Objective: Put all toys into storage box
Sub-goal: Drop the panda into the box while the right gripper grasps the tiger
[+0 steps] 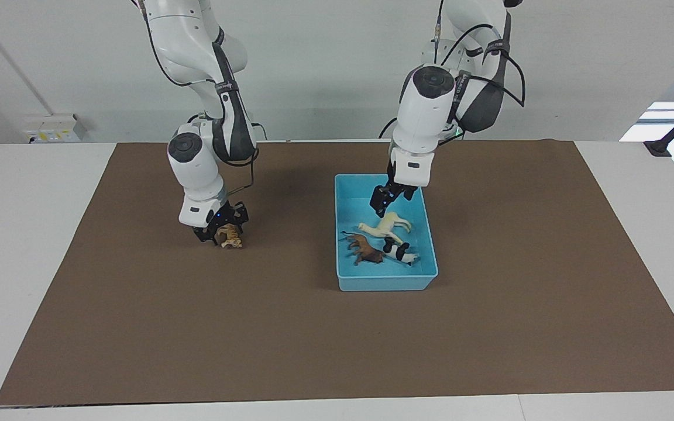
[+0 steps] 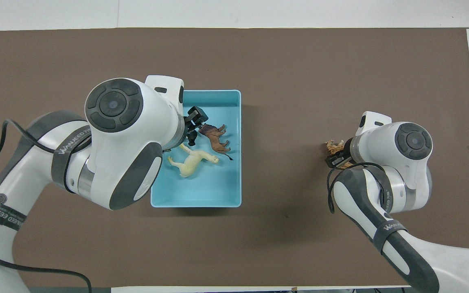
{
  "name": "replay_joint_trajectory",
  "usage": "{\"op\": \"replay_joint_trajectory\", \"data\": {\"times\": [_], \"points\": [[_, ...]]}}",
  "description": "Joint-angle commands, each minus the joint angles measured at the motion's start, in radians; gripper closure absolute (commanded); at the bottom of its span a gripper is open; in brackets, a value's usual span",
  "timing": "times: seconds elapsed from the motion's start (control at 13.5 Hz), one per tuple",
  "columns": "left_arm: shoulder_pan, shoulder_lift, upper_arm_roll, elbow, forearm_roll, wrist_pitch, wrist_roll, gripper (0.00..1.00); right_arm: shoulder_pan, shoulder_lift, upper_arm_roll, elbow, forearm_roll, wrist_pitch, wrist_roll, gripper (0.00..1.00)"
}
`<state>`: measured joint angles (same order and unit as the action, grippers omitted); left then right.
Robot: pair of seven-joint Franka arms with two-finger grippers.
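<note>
The light blue storage box [image 1: 343, 275] sits mid-mat; it also shows in the overhead view [image 2: 218, 199]. In it lie the cream-white horse [image 1: 385, 227] [image 2: 193, 162], the brown animal [image 1: 365, 250] [image 2: 216, 138] and the black-and-white panda [image 1: 400, 251]. In the overhead view the left arm hides the panda. My left gripper [image 1: 393, 200] [image 2: 193, 124] hangs open and empty over the box, just above the horse. My right gripper [image 1: 223, 229] [image 2: 337, 156] is low at the mat toward the right arm's end, closing on the orange striped tiger [image 1: 231, 237] [image 2: 334, 146].
A brown mat [image 1: 489, 327] covers most of the white table [image 1: 21, 234]. Nothing else lies on it.
</note>
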<state>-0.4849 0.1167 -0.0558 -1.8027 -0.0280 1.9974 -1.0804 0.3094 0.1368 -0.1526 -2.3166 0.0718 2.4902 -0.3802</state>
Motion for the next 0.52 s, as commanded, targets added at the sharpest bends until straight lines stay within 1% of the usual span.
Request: {"op": "replay_joint_trajectory", "data": {"times": [0.0, 0.07, 0.15, 0.22, 0.3, 0.37, 0.44], "points": [[0.052, -0.087, 0.005, -0.023, 0.057, -0.089, 0.042, 0.0, 0.017, -0.037, 0.008, -0.062, 0.003, 0.065, 0.047, 0.39], [0.099, -0.109, 0.005, -0.02, 0.072, -0.106, 0.107, 0.0, 0.019, -0.04, 0.008, -0.076, 0.003, 0.085, 0.055, 0.49], [0.158, -0.129, 0.005, -0.018, 0.072, -0.13, 0.204, 0.0, 0.017, -0.04, 0.008, -0.075, 0.003, 0.085, 0.061, 0.65], [0.207, -0.149, 0.005, -0.018, 0.071, -0.162, 0.3, 0.0, 0.017, -0.04, 0.008, -0.066, 0.003, 0.078, 0.061, 0.89], [0.253, -0.167, 0.005, -0.02, 0.071, -0.199, 0.406, 0.0, 0.016, -0.034, 0.008, -0.038, 0.003, 0.059, 0.072, 1.0], [0.302, -0.176, 0.005, -0.023, 0.069, -0.231, 0.516, 0.0, 0.016, -0.031, 0.008, 0.0, 0.005, 0.006, 0.104, 1.0], [0.34, -0.183, 0.005, -0.027, 0.069, -0.25, 0.598, 0.0, 0.019, -0.028, 0.011, 0.069, 0.005, -0.067, 0.154, 1.0]]}}
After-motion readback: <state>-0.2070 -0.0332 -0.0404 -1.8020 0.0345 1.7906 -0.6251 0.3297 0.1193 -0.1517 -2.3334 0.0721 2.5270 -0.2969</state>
